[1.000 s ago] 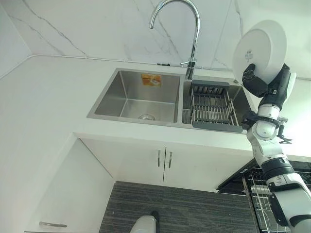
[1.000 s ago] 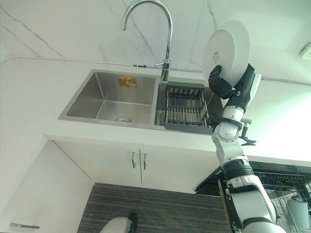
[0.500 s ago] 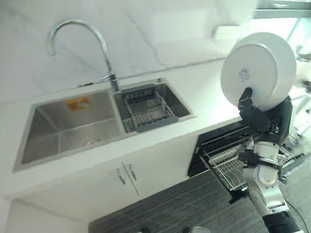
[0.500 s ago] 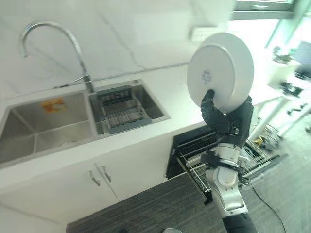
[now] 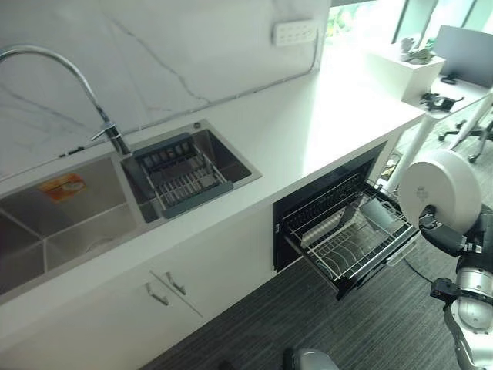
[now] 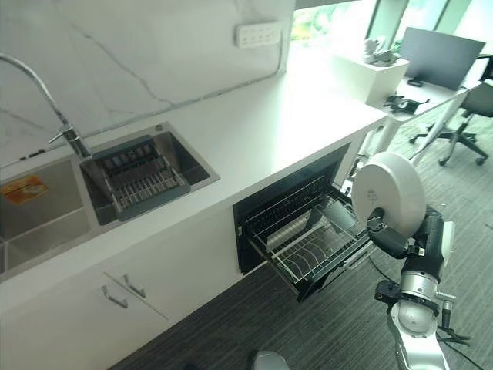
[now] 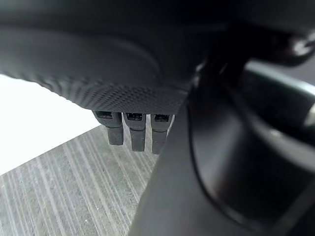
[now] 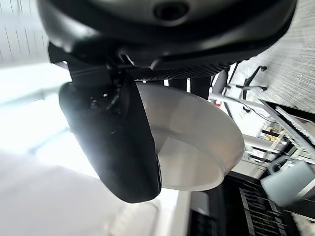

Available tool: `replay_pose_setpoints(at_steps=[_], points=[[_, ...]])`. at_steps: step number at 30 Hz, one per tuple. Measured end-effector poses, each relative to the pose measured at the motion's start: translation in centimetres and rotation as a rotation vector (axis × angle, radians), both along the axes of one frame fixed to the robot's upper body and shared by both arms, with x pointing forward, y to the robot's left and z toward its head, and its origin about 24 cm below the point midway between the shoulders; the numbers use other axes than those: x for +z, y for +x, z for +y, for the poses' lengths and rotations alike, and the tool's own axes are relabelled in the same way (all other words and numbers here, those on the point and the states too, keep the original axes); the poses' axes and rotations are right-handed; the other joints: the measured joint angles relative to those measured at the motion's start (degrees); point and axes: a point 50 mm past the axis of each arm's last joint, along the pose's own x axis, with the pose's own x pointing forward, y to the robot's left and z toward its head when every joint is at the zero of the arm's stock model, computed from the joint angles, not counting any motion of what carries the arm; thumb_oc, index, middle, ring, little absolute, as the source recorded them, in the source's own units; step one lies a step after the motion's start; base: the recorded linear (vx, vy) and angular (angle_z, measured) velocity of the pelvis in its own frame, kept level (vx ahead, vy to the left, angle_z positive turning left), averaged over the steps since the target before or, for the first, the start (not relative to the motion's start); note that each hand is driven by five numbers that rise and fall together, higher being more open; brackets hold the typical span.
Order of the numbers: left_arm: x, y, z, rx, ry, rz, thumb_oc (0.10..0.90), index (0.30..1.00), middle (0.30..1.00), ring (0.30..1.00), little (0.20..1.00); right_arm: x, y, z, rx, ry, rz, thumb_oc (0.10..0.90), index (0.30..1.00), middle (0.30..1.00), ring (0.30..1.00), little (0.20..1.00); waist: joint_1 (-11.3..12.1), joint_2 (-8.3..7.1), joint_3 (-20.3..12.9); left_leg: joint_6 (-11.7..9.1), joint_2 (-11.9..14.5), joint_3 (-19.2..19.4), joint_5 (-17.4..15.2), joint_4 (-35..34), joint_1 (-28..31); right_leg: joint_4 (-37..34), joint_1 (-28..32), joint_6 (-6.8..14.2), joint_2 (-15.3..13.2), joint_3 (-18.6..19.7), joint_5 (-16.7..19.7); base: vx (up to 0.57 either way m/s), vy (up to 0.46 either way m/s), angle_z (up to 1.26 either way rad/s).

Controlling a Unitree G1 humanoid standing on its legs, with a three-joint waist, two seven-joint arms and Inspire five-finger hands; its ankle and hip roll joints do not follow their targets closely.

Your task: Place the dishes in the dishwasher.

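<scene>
My right hand [image 6: 391, 240] clamps white plate [image 6: 387, 192] at lower rim, held upright beside pulled-out dishwasher rack [image 6: 312, 245]. Plate: rigid, glazed, slippery, breakable; rim pinch correct. Left hand [image 7: 133, 132] idle, fingers straight. Versus half-second earlier: view swung rightward, plate now lower, level with rack.

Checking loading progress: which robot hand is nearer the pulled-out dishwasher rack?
Right. The right robot hand holds the white plate just beside the rack; the left robot hand hangs over the floor.
</scene>
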Motion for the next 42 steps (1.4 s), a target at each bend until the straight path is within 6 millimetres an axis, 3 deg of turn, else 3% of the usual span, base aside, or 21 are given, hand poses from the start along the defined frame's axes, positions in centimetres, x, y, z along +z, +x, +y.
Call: replay_pose_setpoints(at_steps=[6,7,9,12,14,16,19,24,29,36,42], points=[[0.1,1.8,-0.1,-0.075,-0.025,-0.035,0.800,0.900,0.900,0.900,0.900,1.0,2.0,0.6,0.074,-0.096,0.019,0.400,0.300,0.300,0.300,0.300,1.74,1.47,2.25,0.47,-1.05,-2.73,0.11,1.03,-2.69,0.72,-0.84,0.29,-1.02,-1.25,0.12,-0.04,-0.007,0.23],[0.3,2.8,0.2,-0.105,-0.023,-0.060,0.800,0.900,0.900,0.900,0.900,1.3,3.0,0.9,0.088,-0.111,0.012,0.400,0.300,0.300,0.300,0.300,1.74,1.00,3.90,0.49,-1.65,-3.10,0.10,0.56,-3.18,0.83,-1.38,0.23,-1.35,-1.22,0.08,-0.06,-0.001,0.29],[0.5,4.8,0.1,-0.124,-0.024,-0.111,0.800,0.900,0.900,0.900,0.900,2.8,4.6,1.1,0.103,-0.163,-0.006,0.400,0.300,0.300,0.300,0.300,2.43,1.94,6.93,0.58,-1.98,-2.95,0.33,0.29,-4.90,0.73,-3.12,0.43,-1.78,-1.51,0.28,-0.03,-0.024,0.39],[0.8,6.1,0.2,-0.133,-0.019,-0.144,0.800,0.900,0.900,0.900,0.900,2.3,5.6,1.1,0.092,-0.204,0.035,0.400,0.300,0.300,0.300,0.300,4.18,2.56,8.70,1.74,-2.09,-3.25,1.41,0.46,-5.09,1.13,-2.98,0.37,-1.83,-1.81,0.02,-0.11,-0.062,0.13],[1.3,8.1,0.9,-0.160,0.002,-0.181,0.800,0.900,0.900,0.900,0.900,1.7,5.9,-0.8,-0.013,-0.203,0.089,0.400,0.300,0.300,0.300,0.300,4.62,2.22,12.02,2.15,-2.44,-4.33,2.72,0.89,-7.58,1.52,-4.87,0.07,-2.13,-2.62,0.29,-0.26,-0.082,0.28],[3.2,13.6,1.7,-0.172,0.033,-0.320,0.800,0.900,0.900,0.900,0.900,3.5,6.9,-3.7,-0.164,-0.225,0.082,0.400,0.300,0.300,0.300,0.300,5.50,3.79,19.39,2.18,-2.58,-6.10,4.52,0.90,-11.92,1.93,-8.34,-1.17,-2.49,-4.70,1.65,-0.19,-0.072,0.38],[4.4,16.3,1.6,-0.162,0.025,-0.418,0.800,0.900,0.900,0.900,0.900,4.7,8.1,-3.5,-0.170,-0.248,0.060,0.400,0.300,0.300,0.300,0.300,6.43,5.26,22.06,1.68,-2.61,-7.09,5.33,-0.05,-12.16,1.33,-8.29,-1.30,-2.04,-5.45,1.80,-0.13,-0.074,0.14],[4.6,16.8,1.6,-0.154,0.023,-0.434,0.800,0.900,0.900,0.900,0.900,4.4,7.8,-4.6,-0.290,-0.279,0.099,0.400,0.300,0.300,0.300,0.300,6.84,5.28,22.12,1.24,-2.49,-8.48,5.68,-0.85,-11.88,-0.07,-7.03,-1.07,-1.71,-6.95,1.67,-0.05,-0.051,0.13],[4.5,16.7,1.8,-0.159,0.030,-0.422,0.800,0.900,0.900,0.900,0.900,4.2,7.6,-5.6,-0.461,-0.435,0.181,0.400,0.300,0.300,0.300,0.300,6.72,5.28,22.11,1.64,-2.55,-8.65,5.94,-0.99,-12.13,-0.82,-6.85,-0.86,-1.69,-7.19,2.16,-0.05,-0.026,0.02],[4.7,17.3,1.6,-0.191,0.037,-0.457,0.800,0.900,0.900,0.900,0.900,4.0,8.6,-5.0,-0.541,-0.622,0.315,0.400,0.300,0.300,0.300,0.300,7.77,5.30,22.10,1.55,-2.46,-8.89,5.97,-0.92,-13.02,-1.43,-7.36,-0.86,-1.47,-7.43,2.51,-0.05,-0.038,0.01],[5.2,18.4,1.3,-0.203,0.047,-0.500,0.800,0.900,0.900,0.900,0.900,3.4,8.9,-4.8,-0.586,-0.629,0.389,0.400,0.300,0.300,0.300,0.300,9.59,5.33,22.08,1.96,-2.59,-9.50,6.38,-0.73,-15.14,-1.27,-8.92,-0.85,-1.57,-8.08,2.79,-0.06,-0.040,0.05]])
